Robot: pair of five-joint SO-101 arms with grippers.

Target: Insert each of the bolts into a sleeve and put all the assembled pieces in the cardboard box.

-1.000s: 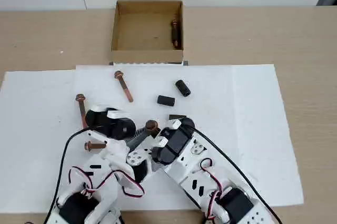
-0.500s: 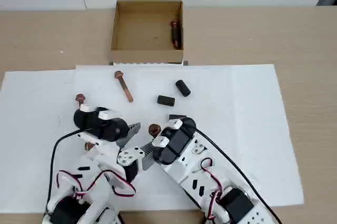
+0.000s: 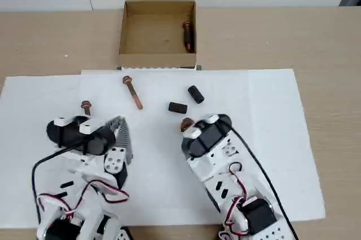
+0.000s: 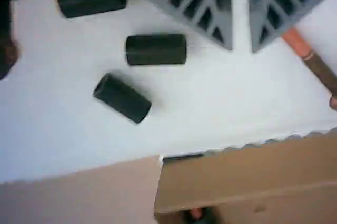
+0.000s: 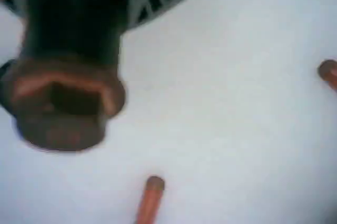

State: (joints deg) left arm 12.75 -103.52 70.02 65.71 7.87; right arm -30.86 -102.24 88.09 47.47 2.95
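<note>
We see the right gripper [image 3: 193, 129] pinching a sleeved bolt [image 3: 186, 123] over the white sheet [image 3: 271, 138] near a loose sleeve [image 3: 177, 107], the left gripper [image 4: 241, 45] empty with fingers slightly apart, and one assembled piece [image 3: 188, 35] inside the cardboard box [image 3: 158, 60].

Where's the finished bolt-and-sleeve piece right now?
In the high view, the assembled piece lies inside the cardboard box, along its right-hand wall, beyond the white paper.

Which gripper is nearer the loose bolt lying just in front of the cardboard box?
Left. The left gripper sits just short of the bolt, on the arms' side; the right gripper, holding a sleeved bolt, is farther off.
</note>
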